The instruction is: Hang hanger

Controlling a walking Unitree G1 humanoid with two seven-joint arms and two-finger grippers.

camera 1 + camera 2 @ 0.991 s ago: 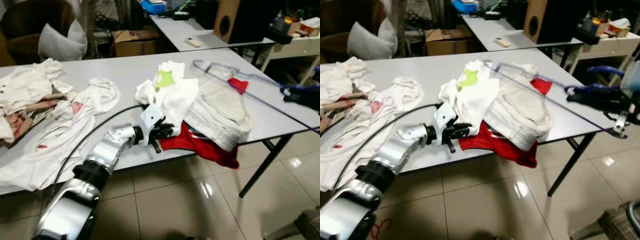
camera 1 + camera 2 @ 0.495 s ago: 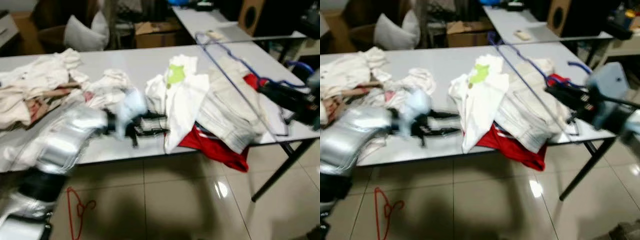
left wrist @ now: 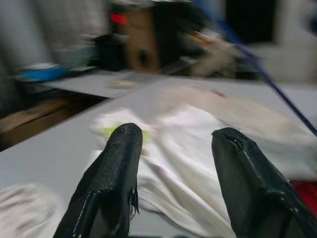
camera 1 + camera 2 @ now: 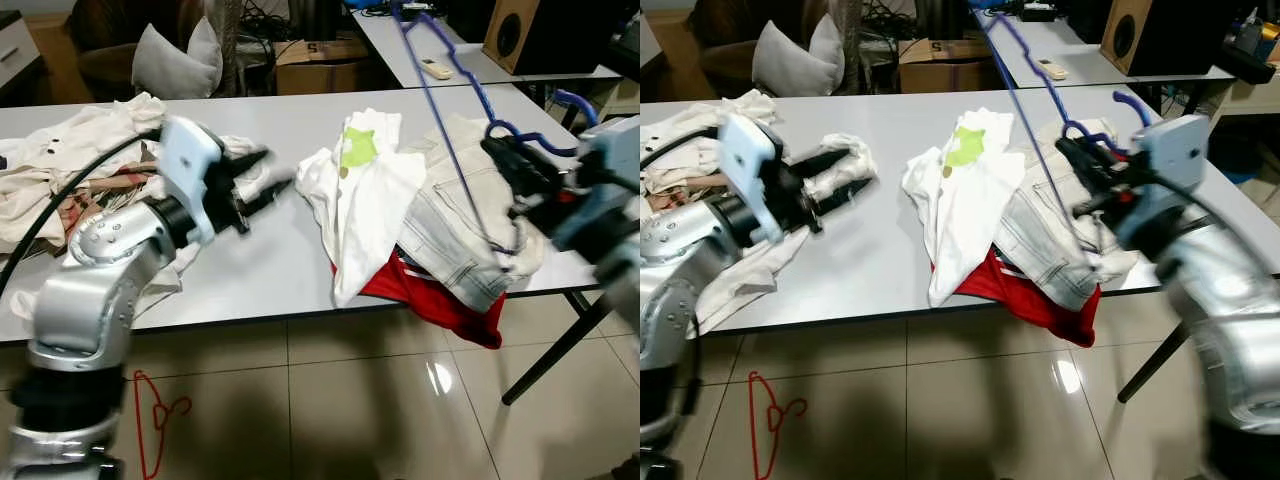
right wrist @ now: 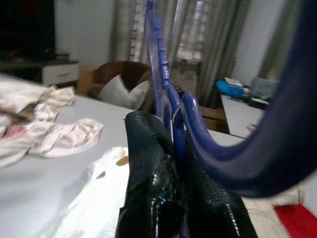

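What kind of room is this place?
Probably a living or work room at home: clothes piled on a grey folding table, a cushion on an armchair, a speaker behind.

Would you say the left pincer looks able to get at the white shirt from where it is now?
Probably yes: the left pincer is open above bare table, and nothing lies between it and the white shirt.

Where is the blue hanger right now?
The blue hanger is pinched in the right gripper, held up on the robot's right side above the pale jeans piled on the grey table.
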